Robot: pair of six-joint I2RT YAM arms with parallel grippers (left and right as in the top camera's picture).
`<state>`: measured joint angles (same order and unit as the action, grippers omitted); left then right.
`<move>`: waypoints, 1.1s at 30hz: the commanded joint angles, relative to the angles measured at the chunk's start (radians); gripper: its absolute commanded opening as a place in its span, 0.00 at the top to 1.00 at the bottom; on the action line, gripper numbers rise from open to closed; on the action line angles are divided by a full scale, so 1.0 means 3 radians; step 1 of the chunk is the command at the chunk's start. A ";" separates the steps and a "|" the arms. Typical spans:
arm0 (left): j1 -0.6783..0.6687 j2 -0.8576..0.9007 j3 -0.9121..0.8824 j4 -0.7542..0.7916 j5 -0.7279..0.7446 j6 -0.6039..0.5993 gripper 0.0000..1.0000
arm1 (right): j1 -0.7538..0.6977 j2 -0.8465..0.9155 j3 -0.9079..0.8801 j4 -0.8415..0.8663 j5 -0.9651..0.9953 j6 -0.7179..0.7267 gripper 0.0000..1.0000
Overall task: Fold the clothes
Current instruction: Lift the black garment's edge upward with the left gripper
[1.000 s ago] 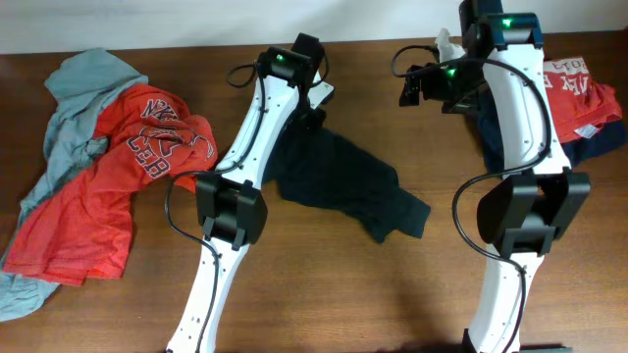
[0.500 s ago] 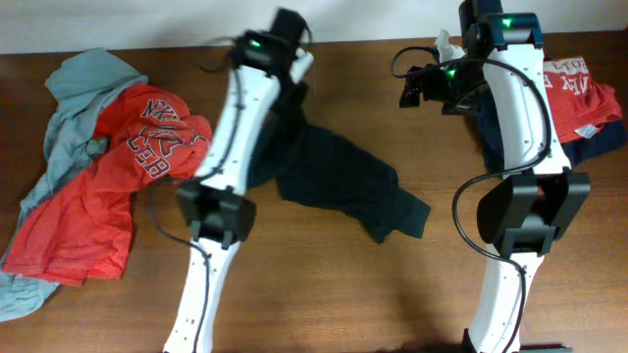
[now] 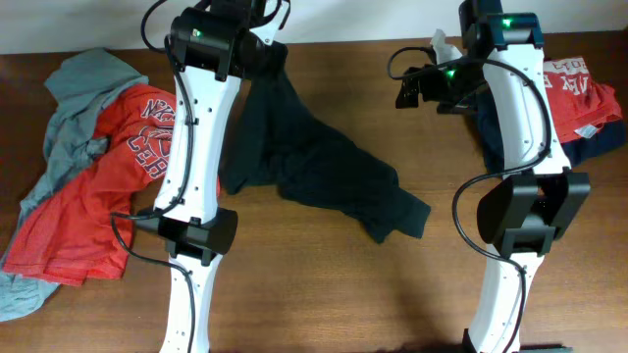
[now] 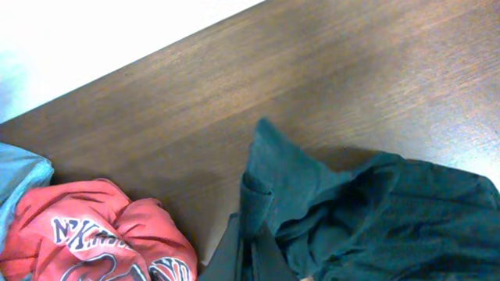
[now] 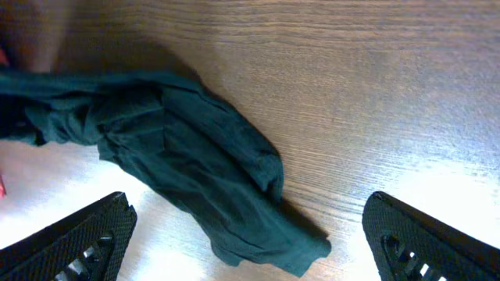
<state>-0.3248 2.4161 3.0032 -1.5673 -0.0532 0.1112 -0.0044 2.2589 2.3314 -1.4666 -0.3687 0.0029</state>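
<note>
A black T-shirt (image 3: 334,176) lies stretched across the middle of the table, one end lifted toward the back edge. My left gripper (image 3: 267,41) is shut on that lifted end; in the left wrist view the dark fingers (image 4: 234,250) pinch the fabric (image 4: 367,211). My right gripper (image 3: 407,90) hangs open above the table behind the shirt, holding nothing. Its wrist view shows the shirt's free end (image 5: 195,164) on the wood between the wide-spread fingers (image 5: 70,242). A red-orange shirt (image 3: 98,196) and a grey one (image 3: 83,78) are heaped at the left.
Another red-orange shirt (image 3: 579,88) lies on a navy one (image 3: 601,145) at the back right, partly behind the right arm. A small white part of my right gripper shows near the back edge. Bare brown wood (image 3: 334,284) fills the front of the table.
My left arm has swung back and to the left, pulling the black shirt's gripped end toward the back edge. The right arm has not moved.
</note>
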 commanded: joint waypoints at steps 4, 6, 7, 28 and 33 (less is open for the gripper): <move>0.0013 -0.0277 0.0008 0.0064 -0.0132 -0.0005 1.00 | -0.0001 -0.0092 -0.0020 -0.0094 -0.0338 -0.0632 0.03; 0.0023 -0.0289 0.0008 0.0084 -0.0137 -0.0005 1.00 | 0.0015 -0.0092 -0.0078 -0.0084 -0.0341 -0.0782 0.03; 0.0024 -0.0296 0.0008 0.0090 -0.0137 -0.0005 0.99 | 0.0024 -0.0092 -0.0113 -0.0060 -0.0341 -0.0795 0.03; 0.0046 -0.1016 0.0010 0.0310 -0.0056 -0.0005 1.00 | 0.0177 -0.0090 -0.0944 0.0694 -0.0730 -0.1086 0.02; 0.0046 -0.1045 0.0010 0.0314 0.0055 -0.0006 1.00 | 0.0313 -0.0090 -0.1006 0.0820 -0.0900 -0.1306 0.02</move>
<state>-0.3172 2.1052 3.0020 -1.4765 -0.0612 0.1112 0.0517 2.2578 2.0556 -1.2350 -0.5686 -0.3153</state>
